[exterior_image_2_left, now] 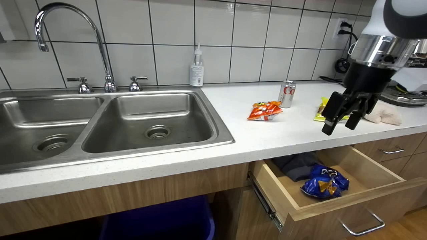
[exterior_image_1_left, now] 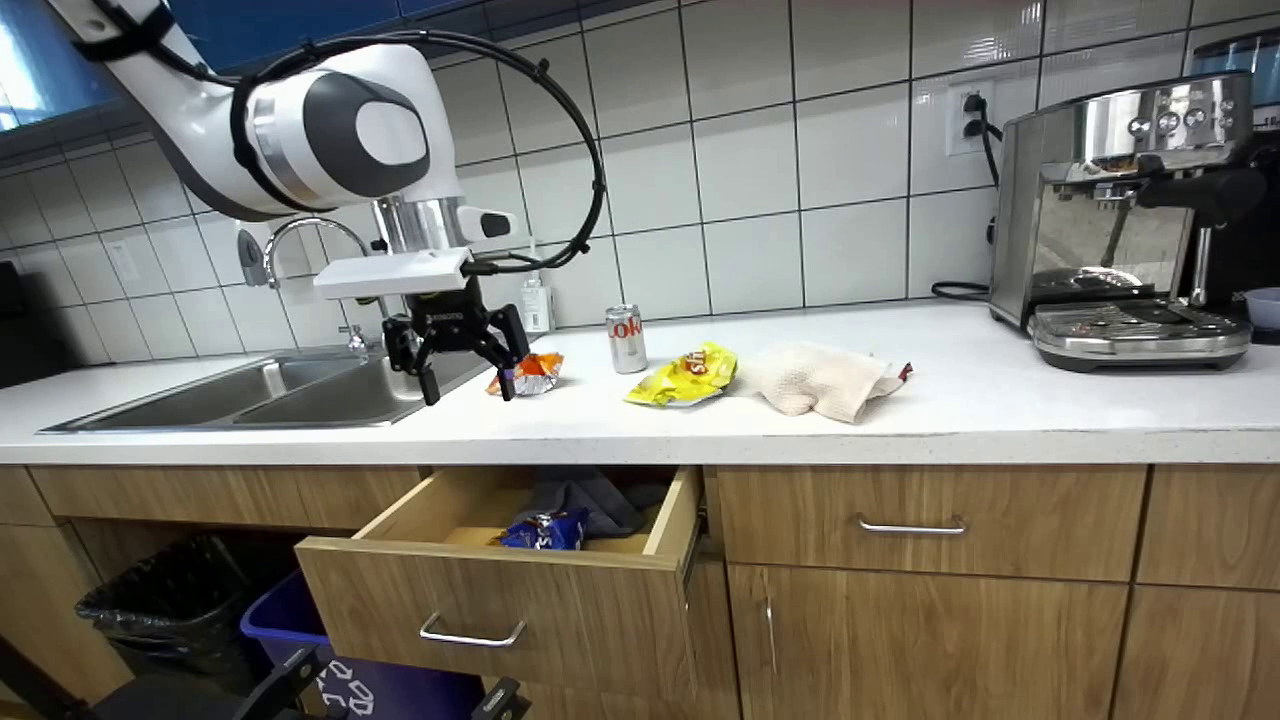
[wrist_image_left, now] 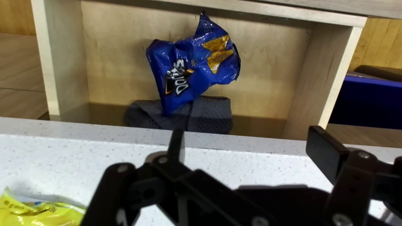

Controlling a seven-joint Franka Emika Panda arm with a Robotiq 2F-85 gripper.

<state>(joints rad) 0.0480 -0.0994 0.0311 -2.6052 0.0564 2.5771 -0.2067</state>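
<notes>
As far as I can see from here, the black gripper (exterior_image_1_left: 468, 390) hangs in the air near the front edge of the white countertop (exterior_image_1_left: 1000, 400), its two fingers spread wide apart with nothing between them. Just below that edge a wooden drawer (exterior_image_1_left: 480, 595) stands pulled out, and inside it I can see a blue Doritos bag (wrist_image_left: 194, 69), one end lying over a folded dark grey cloth (wrist_image_left: 210, 116). Up on the countertop, an orange snack bag (exterior_image_2_left: 265, 111) lies between the steel sink (exterior_image_2_left: 216, 123) and a silver Coke can (exterior_image_1_left: 626, 340), which stands upright, closer to the back edge. Farther along, nearer the front edge than the back, is a yellow bag (exterior_image_1_left: 690, 375), with a crumpled pale cloth (exterior_image_1_left: 825, 380) so close that I cannot tell whether they touch. A coffee machine (exterior_image_1_left: 1110, 230) stands well apart from these, toward the back edge. At that same edge, by the sink's corner, a pump bottle (exterior_image_2_left: 197, 71) stands upright. A curved chrome tap (exterior_image_2_left: 110, 83) rises from the sink's back rim.
</notes>
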